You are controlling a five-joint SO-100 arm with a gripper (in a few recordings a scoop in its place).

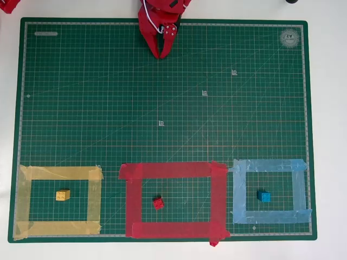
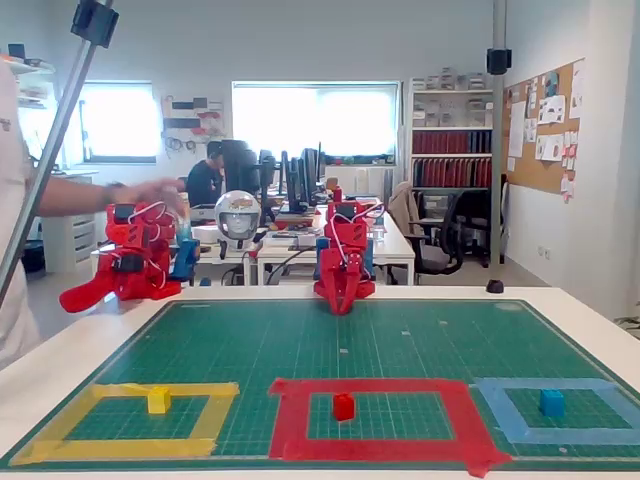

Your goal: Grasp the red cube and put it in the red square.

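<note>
Three taped outlines line the near edge of the green mat [image 2: 400, 335]: in the fixed view, the yellow outline [image 2: 130, 412] at lower left holds a yellow block [image 2: 158, 400], the red square [image 2: 380, 418] at lower centre holds the red cube [image 2: 343, 406], and the blue outline [image 2: 560, 410] at lower right holds a blue block [image 2: 551, 402]. Far back, at upper centre, the red gripper [image 1: 161, 54] points down, jaws closed on nothing, well apart from the cube.

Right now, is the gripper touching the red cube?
Apart. In the overhead view the gripper sits at the mat's top edge, while the red cube lies inside the red square near the bottom, bare green mat between them.
</note>
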